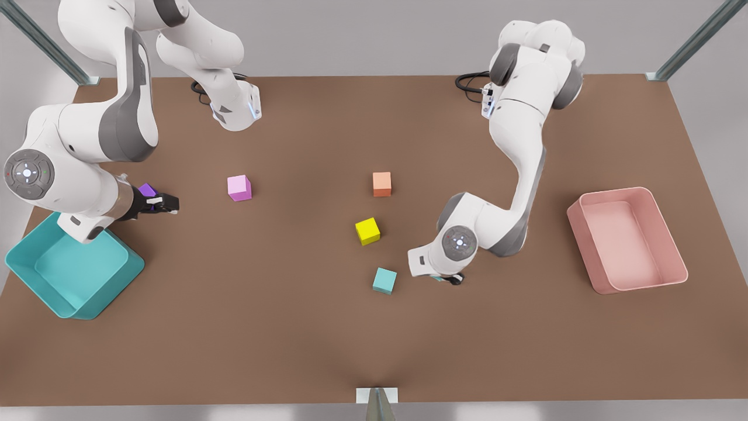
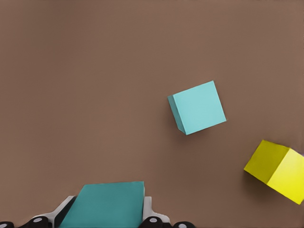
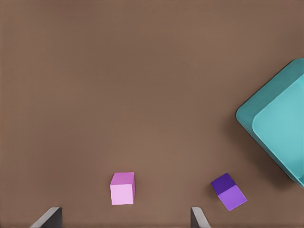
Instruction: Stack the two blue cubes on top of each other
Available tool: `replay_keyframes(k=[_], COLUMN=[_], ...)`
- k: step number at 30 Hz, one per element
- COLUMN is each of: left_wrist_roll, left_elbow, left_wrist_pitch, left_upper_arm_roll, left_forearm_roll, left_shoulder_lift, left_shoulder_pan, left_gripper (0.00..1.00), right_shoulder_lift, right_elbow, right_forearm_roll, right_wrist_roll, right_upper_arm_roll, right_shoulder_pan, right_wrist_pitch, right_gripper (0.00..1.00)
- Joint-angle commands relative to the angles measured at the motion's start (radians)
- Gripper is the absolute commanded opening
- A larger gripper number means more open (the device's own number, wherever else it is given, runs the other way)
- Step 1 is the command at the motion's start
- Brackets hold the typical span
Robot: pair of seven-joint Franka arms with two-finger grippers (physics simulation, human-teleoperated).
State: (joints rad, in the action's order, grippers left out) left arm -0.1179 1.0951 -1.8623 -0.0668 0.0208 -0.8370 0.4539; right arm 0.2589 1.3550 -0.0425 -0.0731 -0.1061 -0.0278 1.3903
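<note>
Nearest you in the front view lay a small matte teal cube (image 1: 384, 280) on the brown table (image 1: 292, 327), free, just beside the left gripper (image 1: 449, 279) low over the table on that view's right. In the left wrist view its fingers (image 2: 148, 209) were closed on the second teal cube (image 2: 105, 205), with the loose teal cube and a yellow cube (image 2: 278, 170) ahead of it. The right gripper (image 1: 159, 204) hung on the front view's left, beside the large teal bin (image 1: 35, 275), its fingers (image 3: 48, 217) spread wide and holding nothing, above a purple cube (image 3: 229, 191) near a pink cube (image 3: 123, 188). An orange cube (image 1: 381, 183) and a pink bin (image 1: 672, 245) stood apart.
</note>
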Motion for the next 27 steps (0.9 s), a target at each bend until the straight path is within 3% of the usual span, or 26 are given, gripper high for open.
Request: replay_keyframes(k=[1, 3, 12, 15, 27], left_wrist_roll=[0.616, 0.65, 0.732, 0.733, 0.75], left_elbow=[-0.027, -0.107, -0.138, -0.211, -0.198], left_wrist_pitch=[0.034, 0.02, -0.184, -0.253, -0.245], left_upper_arm_roll=[-0.001, 0.005, 0.022, 0.025, 0.022], left_forearm_roll=[-0.005, -0.005, -0.005, -0.005, -0.002], left_shoulder_lift=[-0.023, -0.065, -0.123, -0.177, -0.201], left_shoulder_pan=[0.017, 0.049, 0.154, 0.154, 0.163], left_gripper=[0.67, 0.67, 0.67, 0.67, 0.67], right_shoulder_lift=[-0.001, -0.001, -0.001, -0.001, -0.001], right_elbow=[0.001, 0.003, 0.006, 0.007, 0.01], right_forearm_roll=[0.003, 0.004, 0.004, 0.004, 0.006], right_wrist_roll=[-0.007, -0.01, -0.01, -0.01, -0.008], right_upper_arm_roll=[0.0, 0.0, 0.0, 0.0, 0.0], right_shoulder_pan=[0.0, 0.0, -0.003, -0.003, -0.004], right_wrist_pitch=[0.0, -0.004, -0.002, -0.004, -0.005], right_gripper=[1.0, 1.0, 1.0, 1.0, 1.0])
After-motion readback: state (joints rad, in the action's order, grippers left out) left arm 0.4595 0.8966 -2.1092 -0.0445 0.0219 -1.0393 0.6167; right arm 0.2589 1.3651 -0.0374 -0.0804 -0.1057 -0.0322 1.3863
